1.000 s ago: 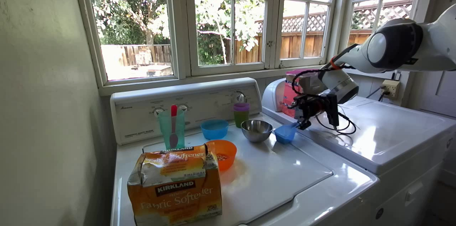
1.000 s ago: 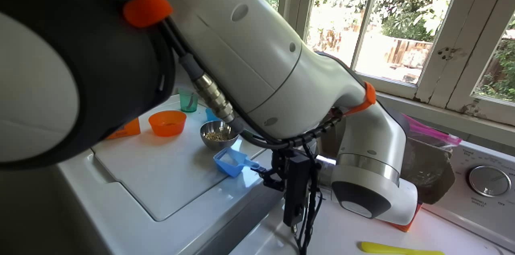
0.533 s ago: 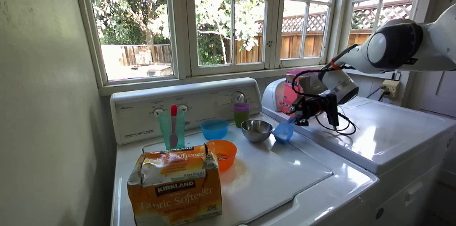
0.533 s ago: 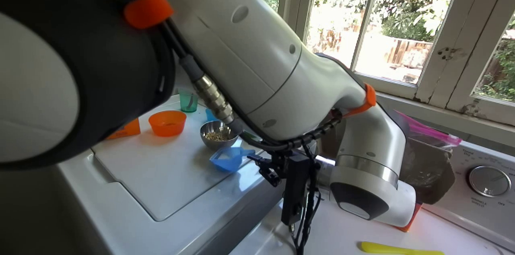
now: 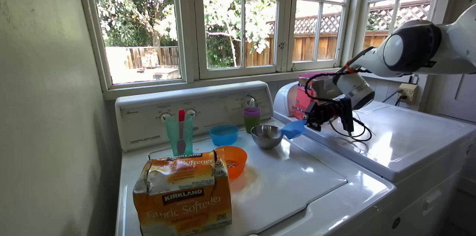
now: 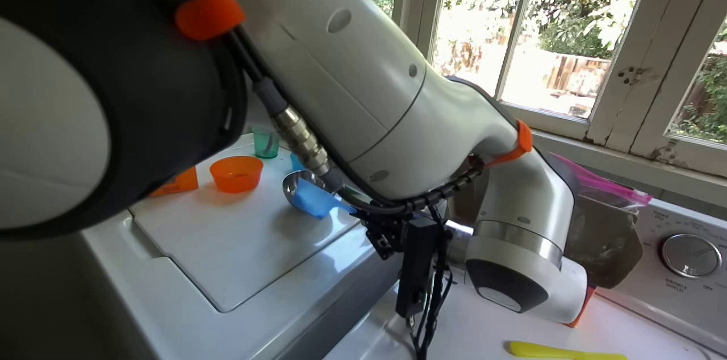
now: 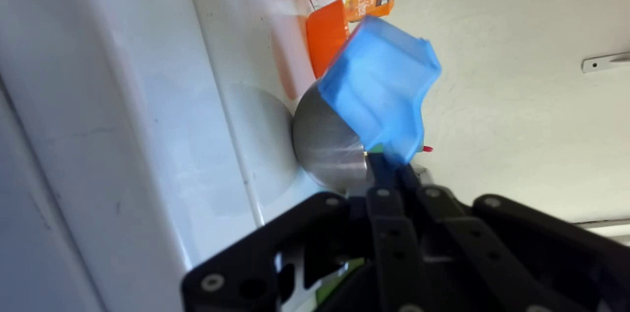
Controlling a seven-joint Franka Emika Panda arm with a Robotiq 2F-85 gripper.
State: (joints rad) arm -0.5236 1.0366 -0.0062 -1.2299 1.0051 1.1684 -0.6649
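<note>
Pinching the blue scoop (image 7: 381, 78) by its handle (image 6: 345, 207), the claw (image 7: 393, 170) holds it tilted, its long axis running outward toward the stainless-steel bowl (image 5: 265, 140).

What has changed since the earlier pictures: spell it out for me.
The gripper still holds the blue scoop, which has tilted and moved toward the metal bowl; whether they touch, I cannot tell. The orange bowl and the fabric softener box stayed where they were.
</note>
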